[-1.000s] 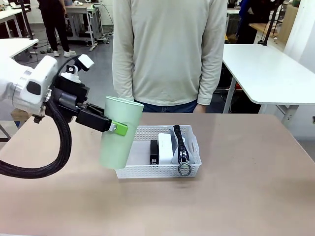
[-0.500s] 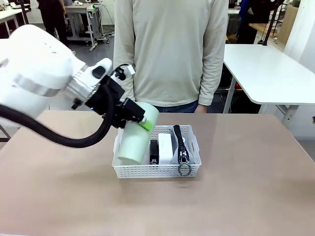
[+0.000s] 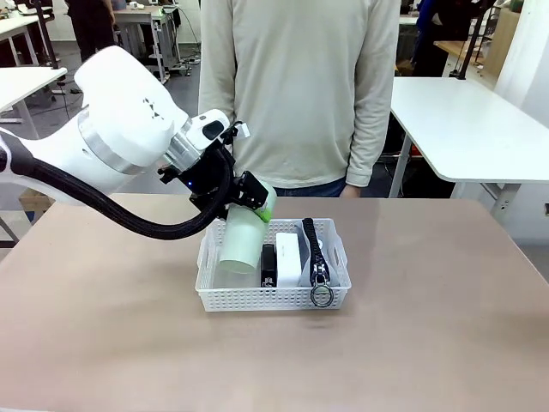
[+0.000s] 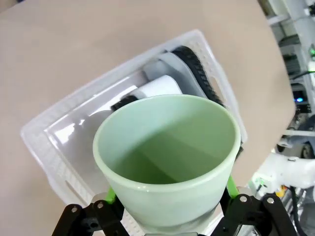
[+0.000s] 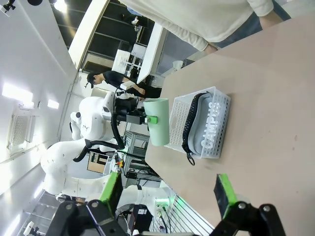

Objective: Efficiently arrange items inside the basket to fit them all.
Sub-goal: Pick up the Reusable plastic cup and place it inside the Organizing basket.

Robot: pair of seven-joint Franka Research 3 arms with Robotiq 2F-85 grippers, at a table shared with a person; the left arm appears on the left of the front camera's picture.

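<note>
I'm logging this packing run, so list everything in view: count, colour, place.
basket: one, white, perforated, mid-table
cup: one, pale green, tilted over the basket's left end, held at its upper part
stapler: one, black, in the basket between cup and box
box: one, white, in the basket right of the stapler
pouch: one, grey with black zip, on edge along the basket's right side; ring pull over the near wall
table: one, tan, under it all
person: one, cream sweater, standing at the far side
left pincer: black with green pads, shut on the cup
right pincer: black with green pads, open, away from the basket
</note>
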